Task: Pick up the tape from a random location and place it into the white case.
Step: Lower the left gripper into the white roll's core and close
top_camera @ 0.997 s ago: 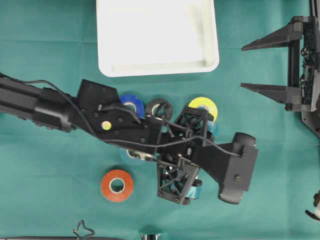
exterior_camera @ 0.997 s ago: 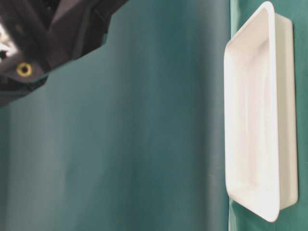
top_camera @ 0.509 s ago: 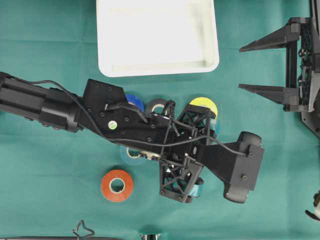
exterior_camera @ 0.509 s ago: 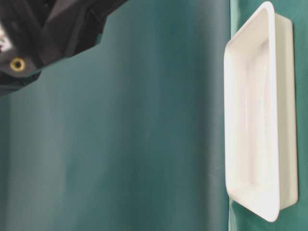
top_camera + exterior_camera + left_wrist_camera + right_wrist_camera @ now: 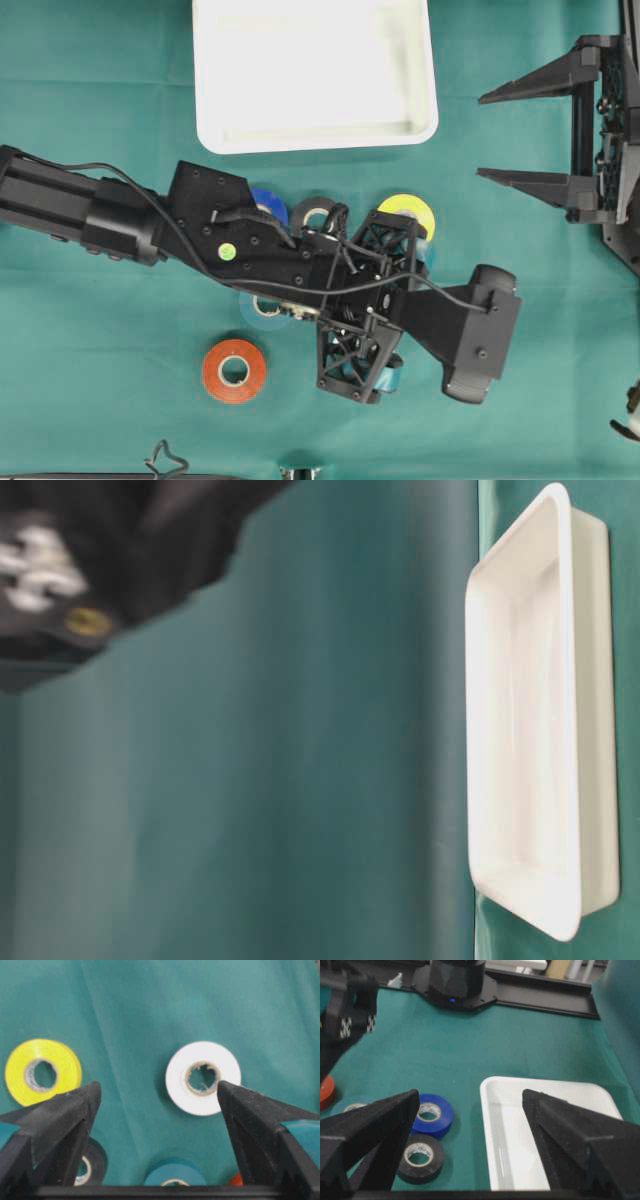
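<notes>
The white case (image 5: 315, 140) lies at the top middle, also seen in the table-level view (image 5: 575, 680) and the right wrist view (image 5: 487, 1110); nothing shows inside it. My left gripper (image 5: 370, 305) hangs open over a cluster of tape rolls. In the left wrist view its fingers (image 5: 159, 1087) straddle bare cloth, with a white tape (image 5: 175, 1082) just past the right fingertip and a yellow tape (image 5: 67, 1062) to the left. My right gripper (image 5: 485, 135) stands open at the right edge, holding nothing (image 5: 471, 1095).
Other rolls lie on the green cloth: blue (image 5: 265, 198) (image 5: 440, 1117), black (image 5: 312, 210) (image 5: 432, 1160), yellow (image 5: 395, 203), teal (image 5: 250, 308) (image 5: 175, 1170) and red (image 5: 213, 372). The left arm (image 5: 90, 560) covers part of the cluster. The white roll is hidden from overhead.
The left arm has shifted a little to the right over the rolls, then eased back slightly. Both grippers stay open. The right arm and the case have not moved.
</notes>
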`<state>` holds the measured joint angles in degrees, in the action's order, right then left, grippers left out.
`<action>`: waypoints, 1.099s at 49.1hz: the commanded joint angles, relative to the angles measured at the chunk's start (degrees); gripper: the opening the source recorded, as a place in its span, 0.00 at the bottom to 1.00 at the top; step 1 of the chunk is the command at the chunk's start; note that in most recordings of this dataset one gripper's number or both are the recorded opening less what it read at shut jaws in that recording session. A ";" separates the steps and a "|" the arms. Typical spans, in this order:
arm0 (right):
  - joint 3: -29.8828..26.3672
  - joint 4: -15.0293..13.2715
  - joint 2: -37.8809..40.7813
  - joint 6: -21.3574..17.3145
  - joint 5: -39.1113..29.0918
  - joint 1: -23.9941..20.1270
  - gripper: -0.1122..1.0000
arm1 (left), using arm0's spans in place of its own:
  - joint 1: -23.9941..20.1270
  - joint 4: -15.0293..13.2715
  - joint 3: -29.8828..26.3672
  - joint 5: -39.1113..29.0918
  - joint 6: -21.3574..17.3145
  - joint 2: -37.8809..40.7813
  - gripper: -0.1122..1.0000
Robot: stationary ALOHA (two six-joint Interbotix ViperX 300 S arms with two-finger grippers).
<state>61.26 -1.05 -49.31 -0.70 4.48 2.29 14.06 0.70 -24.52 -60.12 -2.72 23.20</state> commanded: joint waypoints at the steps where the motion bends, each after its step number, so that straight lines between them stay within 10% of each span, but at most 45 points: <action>1: -1.67 -0.09 0.18 -0.09 0.53 -0.09 0.93 | -0.09 0.18 0.53 1.67 0.00 -1.23 1.00; 54: -1.41 -0.09 1.93 -0.09 0.35 -0.09 0.93 | 1.41 0.18 10.02 14.77 -0.09 8.00 1.00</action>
<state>61.26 -1.05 -47.64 -0.79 4.48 2.29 15.21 0.79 -13.80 -45.97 -2.81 31.99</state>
